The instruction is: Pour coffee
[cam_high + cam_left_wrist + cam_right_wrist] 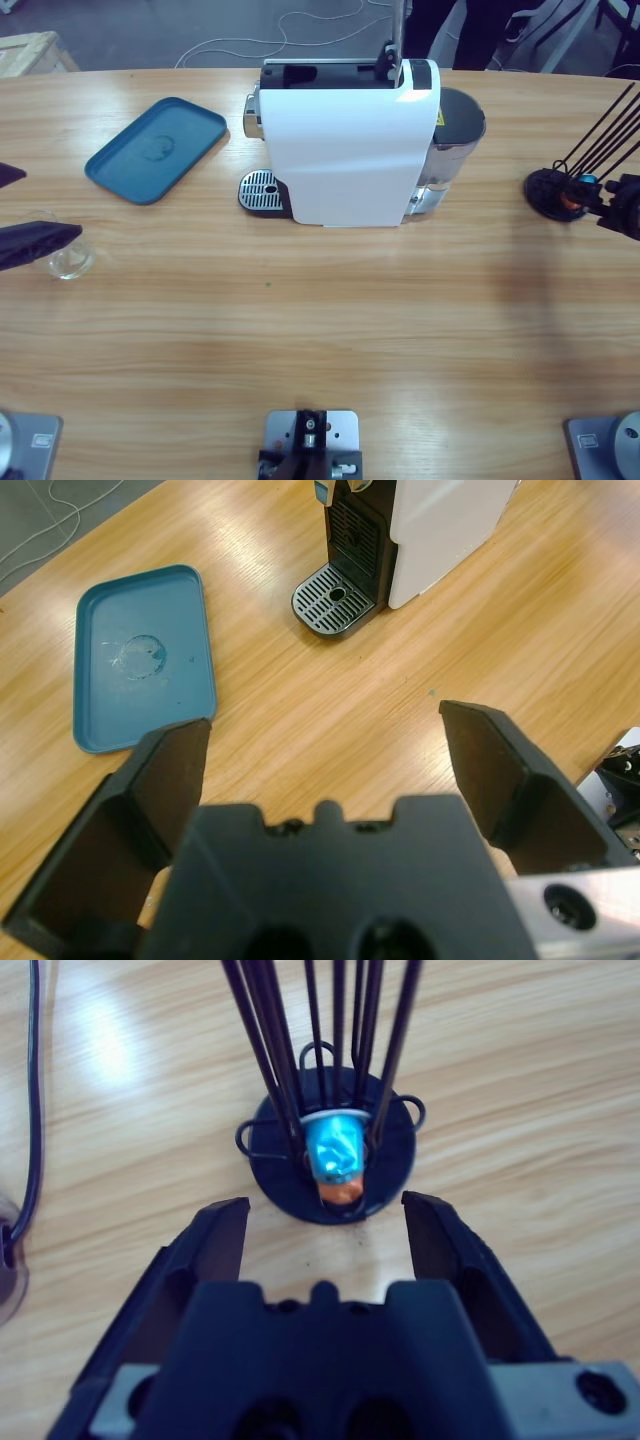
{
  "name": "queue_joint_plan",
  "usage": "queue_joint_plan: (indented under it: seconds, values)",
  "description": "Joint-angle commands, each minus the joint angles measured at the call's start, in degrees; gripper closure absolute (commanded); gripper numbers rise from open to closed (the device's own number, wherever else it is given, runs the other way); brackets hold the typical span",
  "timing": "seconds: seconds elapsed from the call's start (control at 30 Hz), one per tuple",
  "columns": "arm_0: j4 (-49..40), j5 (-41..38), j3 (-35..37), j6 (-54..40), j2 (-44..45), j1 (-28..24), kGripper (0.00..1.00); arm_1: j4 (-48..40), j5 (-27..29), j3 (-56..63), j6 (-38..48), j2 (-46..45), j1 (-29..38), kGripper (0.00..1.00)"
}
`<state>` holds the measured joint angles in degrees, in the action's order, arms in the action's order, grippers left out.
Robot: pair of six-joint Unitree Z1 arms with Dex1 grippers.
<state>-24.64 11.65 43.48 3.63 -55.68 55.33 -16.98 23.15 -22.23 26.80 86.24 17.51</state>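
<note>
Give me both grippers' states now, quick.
Left gripper: jaws open, holding nothing, above bare table near the blue tray.
Right gripper: jaws open, empty, facing the blue capsule in the black wire capsule holder.

Each tool (320, 770) has a matte black body, flat black jaws and silver screwed mount.

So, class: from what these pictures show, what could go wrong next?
1. The right claw is open in front of the blue capsule, which sits between thin black rods; it might hit the rods or tip the holder.
2. The glass cup is far from the coffee machine's drip tray.
</note>
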Motion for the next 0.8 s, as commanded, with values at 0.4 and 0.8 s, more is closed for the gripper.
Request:
queue_joint_plan:
  seconds: [0.4,0.8]
  values:
    - [-0.76,0.74,-1.65,1.56,-1.06,0.65,0.013,-6.62,-5.00,2.10,-4.44,5.98,-5.45,0.570]
    - [-0.84,0.74,-1.74,2.16,-0.75,0.65,0.013,-10.67,-6.42,3.67,-6.32,6.08,-8.51,0.828]
